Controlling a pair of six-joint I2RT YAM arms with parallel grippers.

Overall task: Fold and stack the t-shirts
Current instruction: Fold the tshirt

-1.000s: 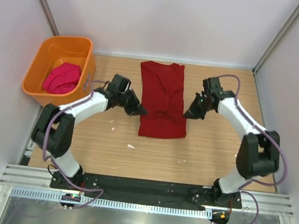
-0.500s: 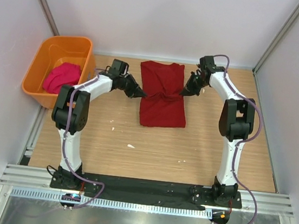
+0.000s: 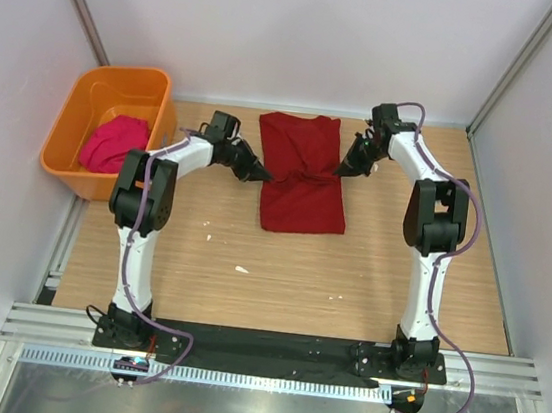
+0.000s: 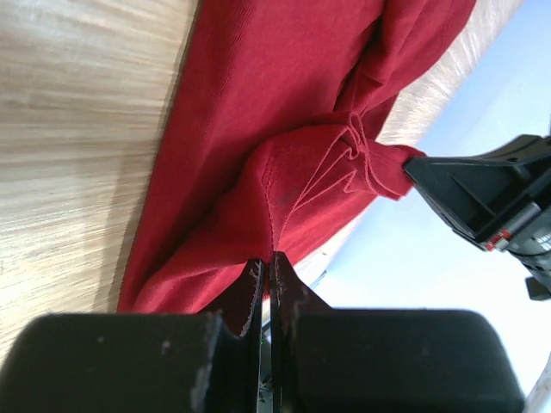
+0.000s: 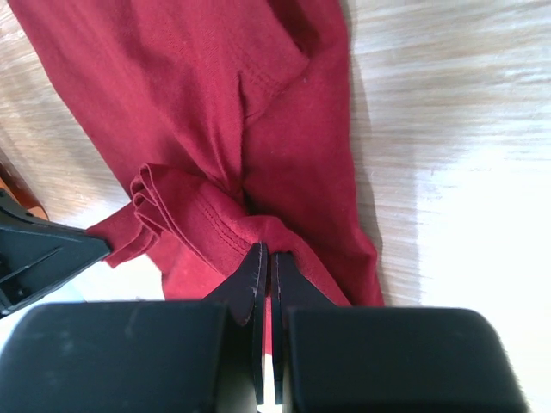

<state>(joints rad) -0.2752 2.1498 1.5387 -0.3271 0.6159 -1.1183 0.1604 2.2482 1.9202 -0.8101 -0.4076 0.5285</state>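
A dark crimson t-shirt [image 3: 304,185] lies lengthwise on the wooden table [image 3: 368,278], bunched across its middle. My left gripper [image 3: 265,176] is shut on the shirt's left edge there. My right gripper [image 3: 339,171] is shut on the right edge opposite. In the left wrist view the closed tips [image 4: 267,267] pinch a fold of red cloth [image 4: 284,103]. The right wrist view shows the same: the tips [image 5: 267,258] clamp a hemmed fold of the shirt [image 5: 198,86]. The magenta-pink t-shirt [image 3: 115,142] sits crumpled in the orange tub.
The orange plastic tub [image 3: 77,107] stands at the back left, close to my left arm's elbow. Pale walls close in the table at the back and both sides. A small white scrap [image 3: 241,269] lies on the wood in front of the shirt.
Both grippers have moved toward the far side of the table with the pinched cloth, drawing the shirt's near hem up the table. Little has shifted in the last half second.
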